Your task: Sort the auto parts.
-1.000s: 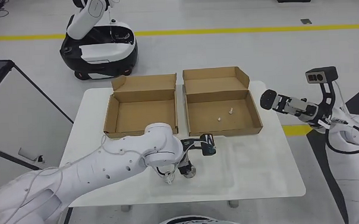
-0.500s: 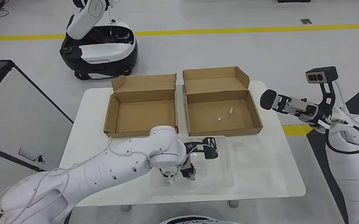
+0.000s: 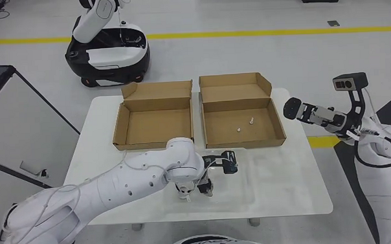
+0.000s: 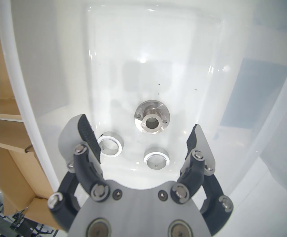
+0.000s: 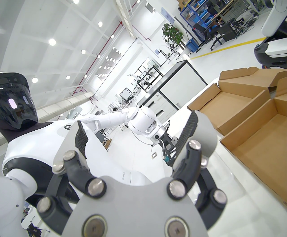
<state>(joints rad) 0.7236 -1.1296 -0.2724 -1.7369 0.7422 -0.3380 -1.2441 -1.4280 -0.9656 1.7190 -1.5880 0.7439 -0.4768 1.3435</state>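
Floor (image 3: 245, 62): pale grey and glossy, on every side of the white table (image 3: 295, 180).
Yellow line (image 3: 244, 33): a painted stripe running across the floor, well beyond the table's far edge.
Cabinet (image 3: 20, 121): white panels in a black frame, just beside the table's left end.
Ceiling (image 5: 33, 18): white beams high above the table, with rows of round lamps (image 5: 52, 41) lit.
Far hall: well beyond the table, a potted plant (image 5: 172, 31), blue shelving (image 5: 190, 15) and dark office chairs (image 5: 216, 42).

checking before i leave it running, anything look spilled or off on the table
Nothing stands out. The flanged hub and both rings lie flat and apart in the clear tray below the open left pincer; the two cardboard boxes sit square, side by side.
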